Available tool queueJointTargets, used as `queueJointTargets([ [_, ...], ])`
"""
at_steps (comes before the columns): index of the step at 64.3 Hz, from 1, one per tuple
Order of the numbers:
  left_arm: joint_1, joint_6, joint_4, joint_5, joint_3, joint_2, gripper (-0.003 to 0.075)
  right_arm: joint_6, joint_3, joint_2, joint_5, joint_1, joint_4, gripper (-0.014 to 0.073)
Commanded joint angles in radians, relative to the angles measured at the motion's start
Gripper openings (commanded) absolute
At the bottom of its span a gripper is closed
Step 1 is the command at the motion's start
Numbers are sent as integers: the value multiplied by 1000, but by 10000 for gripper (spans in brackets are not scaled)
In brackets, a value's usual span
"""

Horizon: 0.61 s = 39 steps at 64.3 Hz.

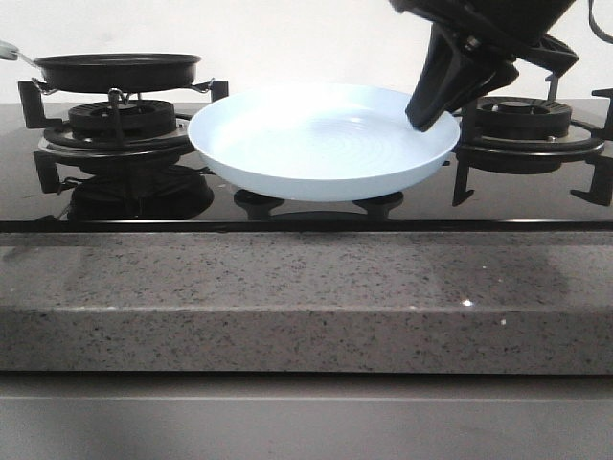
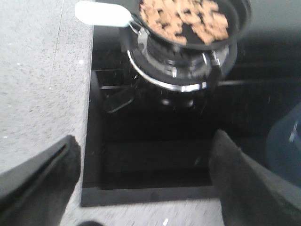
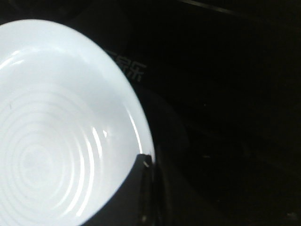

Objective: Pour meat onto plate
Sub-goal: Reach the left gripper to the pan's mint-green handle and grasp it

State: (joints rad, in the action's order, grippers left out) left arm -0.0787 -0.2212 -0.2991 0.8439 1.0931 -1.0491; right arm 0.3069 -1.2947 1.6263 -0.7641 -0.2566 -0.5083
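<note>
The meat (image 2: pixel 183 19), a heap of small reddish-brown pieces, lies in a black frying pan (image 2: pixel 235 21) with a pale handle (image 2: pixel 101 13) on the left burner. In the front view the pan (image 1: pixel 115 69) hides the meat behind its wall. My left gripper (image 2: pixel 146 183) is open and empty, short of the pan over the hob's near edge. The pale blue-white plate (image 1: pixel 316 144) is at the middle of the hob. My right gripper (image 1: pixel 428 113) pinches its right rim, with one finger lying over the rim in the right wrist view (image 3: pixel 141 188). The plate (image 3: pixel 56 122) holds nothing.
A black glass hob (image 1: pixel 287 216) has a second burner with pan supports (image 1: pixel 522 134) at the right. A speckled grey stone counter (image 1: pixel 287 297) runs along the front, and also to the left of the hob (image 2: pixel 37 84).
</note>
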Motion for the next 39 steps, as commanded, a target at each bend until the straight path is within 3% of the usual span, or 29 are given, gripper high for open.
queueJointTargets([
  [1, -95, -113, -218, -50, 53, -42, 557, 12, -24, -52, 38, 1, -34, -105],
  [19, -317, -328, -728, -1, 62, -245, 557, 12, -24, -52, 38, 1, -34, -105],
  [39, -331, -466, -1113, 9, 64, -439, 554, 12, -24, -52, 38, 1, -34, -105],
])
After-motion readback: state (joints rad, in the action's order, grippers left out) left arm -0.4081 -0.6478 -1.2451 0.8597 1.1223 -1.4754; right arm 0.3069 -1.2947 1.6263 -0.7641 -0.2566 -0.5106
